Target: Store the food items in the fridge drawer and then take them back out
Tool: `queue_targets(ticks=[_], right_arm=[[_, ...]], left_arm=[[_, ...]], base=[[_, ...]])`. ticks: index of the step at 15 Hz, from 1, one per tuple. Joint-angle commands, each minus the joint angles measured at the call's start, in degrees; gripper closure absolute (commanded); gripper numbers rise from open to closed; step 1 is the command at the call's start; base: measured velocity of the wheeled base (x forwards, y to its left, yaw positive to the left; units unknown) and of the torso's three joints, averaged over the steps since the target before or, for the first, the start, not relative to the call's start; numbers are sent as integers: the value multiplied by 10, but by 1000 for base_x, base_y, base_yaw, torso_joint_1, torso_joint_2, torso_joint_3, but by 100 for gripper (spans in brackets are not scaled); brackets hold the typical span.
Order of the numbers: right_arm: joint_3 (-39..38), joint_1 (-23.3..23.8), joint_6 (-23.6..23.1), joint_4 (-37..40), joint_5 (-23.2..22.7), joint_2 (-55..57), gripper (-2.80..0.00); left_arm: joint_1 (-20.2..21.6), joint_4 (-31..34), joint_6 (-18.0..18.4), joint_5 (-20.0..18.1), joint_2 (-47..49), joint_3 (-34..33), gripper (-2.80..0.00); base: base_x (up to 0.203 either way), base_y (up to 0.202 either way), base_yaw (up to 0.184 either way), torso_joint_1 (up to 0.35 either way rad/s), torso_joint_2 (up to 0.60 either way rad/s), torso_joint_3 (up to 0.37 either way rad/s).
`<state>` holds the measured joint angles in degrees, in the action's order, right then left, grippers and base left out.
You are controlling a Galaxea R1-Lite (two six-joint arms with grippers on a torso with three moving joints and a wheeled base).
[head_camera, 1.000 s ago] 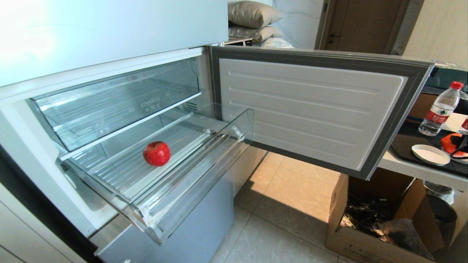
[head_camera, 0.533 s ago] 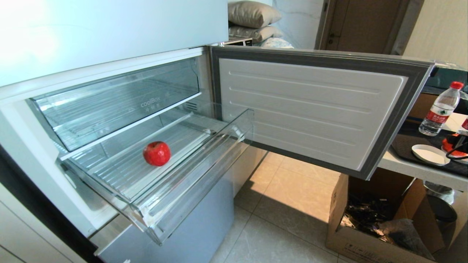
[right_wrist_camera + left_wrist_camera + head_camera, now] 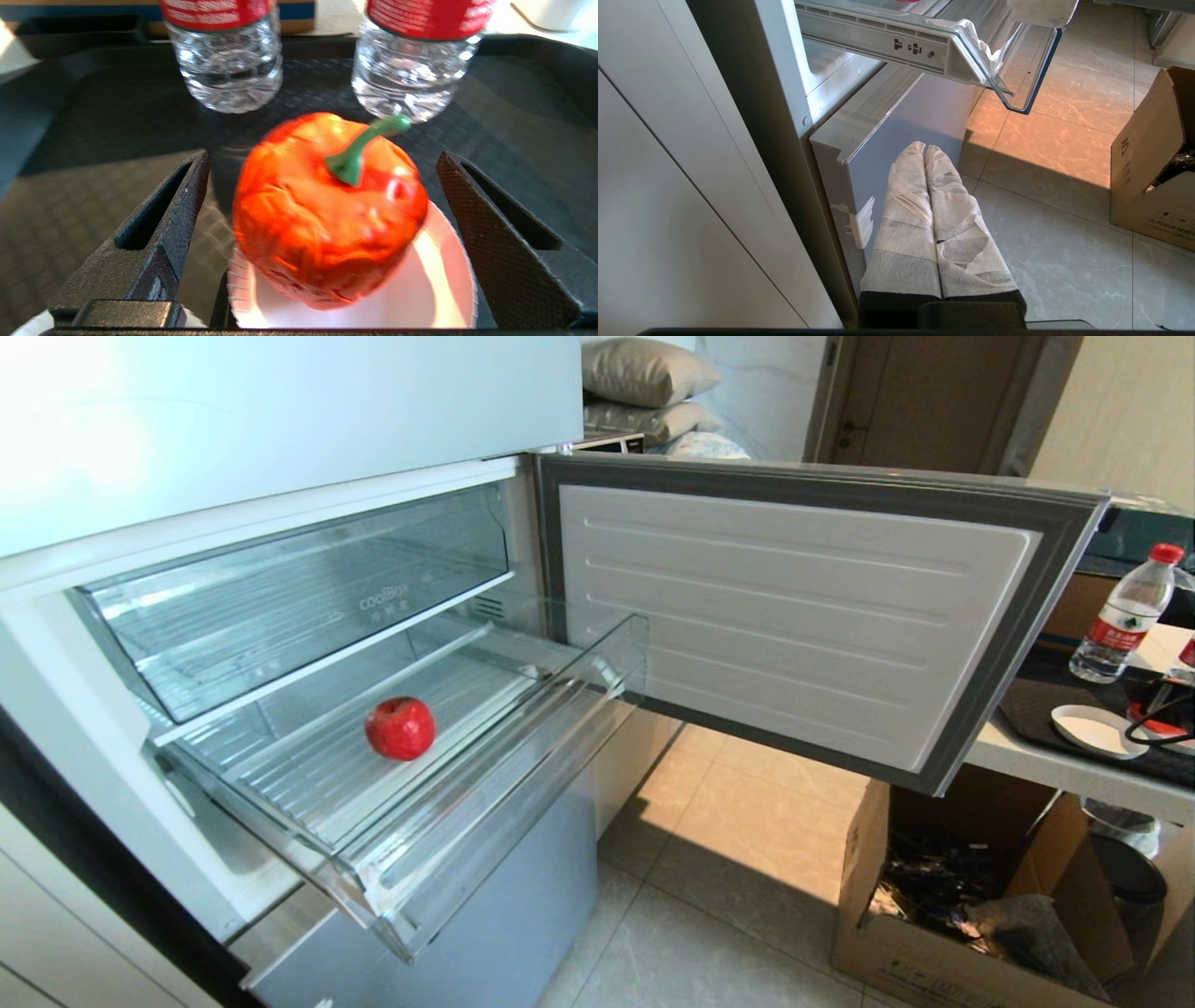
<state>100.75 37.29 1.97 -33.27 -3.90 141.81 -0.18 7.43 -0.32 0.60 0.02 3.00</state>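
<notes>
Clear plastic, the fridge drawer (image 3: 439, 821) is seen pulled out with one red food item (image 3: 400, 728) stored, while the right gripper (image 3: 322, 233), lowered, is spread around an orange pepper (image 3: 327, 210); the left gripper (image 3: 924, 154) is pressed together.

at the right edge of your head view, the orange-red pepper (image 3: 327, 210) on the tray (image 3: 1046, 705) is now almost covered by your right gripper (image 3: 1158, 723).
</notes>
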Motion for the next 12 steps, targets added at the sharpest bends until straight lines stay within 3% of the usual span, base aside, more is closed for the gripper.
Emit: queue_targets(ticks=[1, 11, 12], right_arm=[[3, 0, 0, -2, -3, 0, -280], [-2, 1, 18, 0, -16, 9, -280], [-1, 1, 18, 0, -16, 8, 0]], left_arm=[[0, 0, 0, 0, 0, 0, 0], [0, 0, 0, 0, 0, 0, 0], [0, 0, 0, 0, 0, 0, 0]], base=[[0, 0, 0, 0, 0, 0], [0, 0, 0, 0, 0, 0], [0, 0, 0, 0, 0, 0]])
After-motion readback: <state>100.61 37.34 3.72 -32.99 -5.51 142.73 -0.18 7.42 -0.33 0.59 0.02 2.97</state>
